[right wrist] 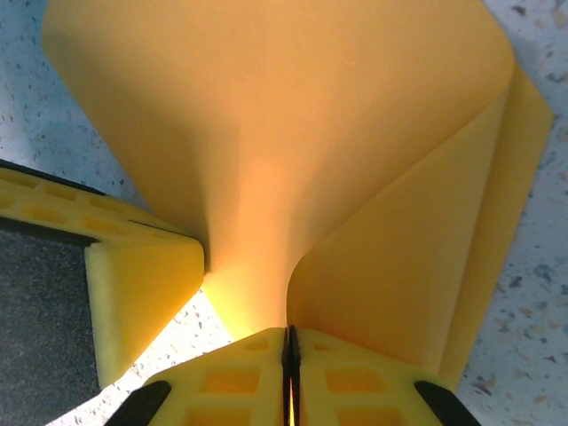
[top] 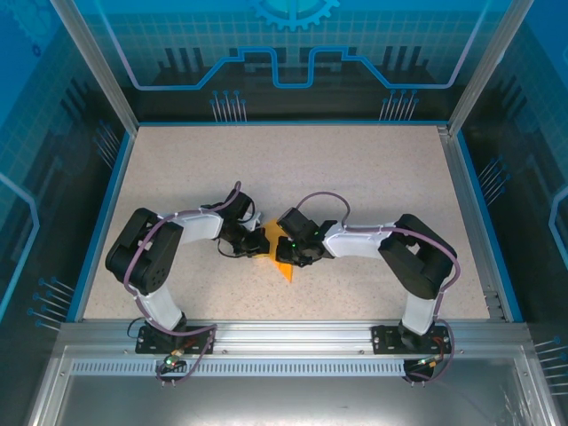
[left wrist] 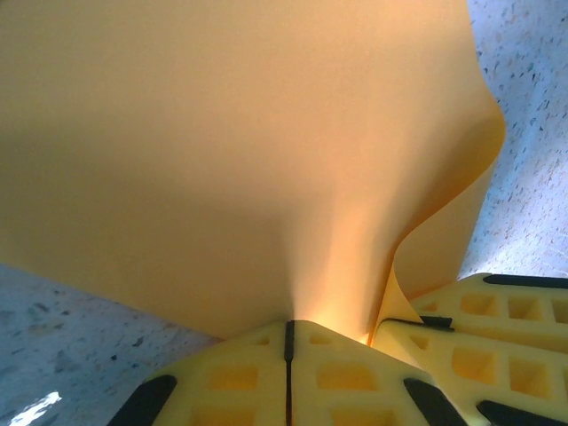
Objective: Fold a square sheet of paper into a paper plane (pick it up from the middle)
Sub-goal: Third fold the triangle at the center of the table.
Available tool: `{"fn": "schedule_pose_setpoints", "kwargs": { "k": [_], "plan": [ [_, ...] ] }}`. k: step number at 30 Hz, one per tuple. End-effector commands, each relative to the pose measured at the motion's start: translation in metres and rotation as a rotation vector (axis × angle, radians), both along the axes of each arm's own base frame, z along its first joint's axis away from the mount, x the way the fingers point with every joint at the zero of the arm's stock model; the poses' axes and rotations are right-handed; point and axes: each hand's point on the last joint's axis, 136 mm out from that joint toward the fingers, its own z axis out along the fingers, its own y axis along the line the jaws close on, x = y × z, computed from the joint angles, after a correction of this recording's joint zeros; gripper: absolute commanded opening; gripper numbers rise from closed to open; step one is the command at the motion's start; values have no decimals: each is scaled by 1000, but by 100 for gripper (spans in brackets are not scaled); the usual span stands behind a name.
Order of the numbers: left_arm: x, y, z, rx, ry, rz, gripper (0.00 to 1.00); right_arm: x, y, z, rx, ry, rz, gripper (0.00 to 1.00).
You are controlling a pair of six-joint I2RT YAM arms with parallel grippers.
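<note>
Left gripper (left wrist: 288, 330) first: its two yellow fingers are pressed flat together, with the sheet of paper (left wrist: 222, 160) pinched in the seam. From that nip the paper rises and fans out wide in front of the wrist camera. The right gripper (right wrist: 290, 335) is clamped on the same sheet in the same way, fingers together and paper caught between them. Its neighbour's yellow finger (right wrist: 133, 275) sits just beside it on the left, so the two grips are very close.

From above, the nearest thing to a container is the table (top: 355, 177) itself, a speckled bed framed by a blue rim (top: 100, 229). Inside that frame is the orange-yellow paper, about mid-table and somewhat toward the near edge, between the two wrists, with one sharp corner pointing at the arm bases. It is raised at the pinched part (how much of it touches the table I cannot tell).

The paper is no longer a flat square: in the right wrist view a flap curls over on the right side, and a second layer shows along that edge.

Counting up: one sheet, two arms, the left arm (top: 155, 253) and the right arm (top: 417, 257), two grippers, and both grippers hold that single sheet.
</note>
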Motion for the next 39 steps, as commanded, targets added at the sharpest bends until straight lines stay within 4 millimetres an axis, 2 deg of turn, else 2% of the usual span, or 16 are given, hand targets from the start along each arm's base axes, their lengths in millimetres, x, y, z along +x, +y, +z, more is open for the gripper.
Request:
{"fn": "schedule_pose_setpoints", "kwargs": {
  "k": [1, 21, 26, 34, 39],
  "plan": [
    [-16, 9, -18, 41, 63, -3, 7, 1, 2, -2, -27, -3, -19, 11],
    [-18, 9, -19, 39, 68, -5, 8, 2, -3, -10, -54, 3, -39, 13],
    [-18, 9, -19, 36, 68, -5, 8, 1, -4, -12, -59, 8, -37, 18],
    [-17, 7, -15, 24, 63, -4, 8, -1, -5, -14, -59, 14, -36, 35],
    [-15, 6, -8, 14, 48, 0, 8, -2, -6, -15, -56, 16, -41, 40]
  ]
}}
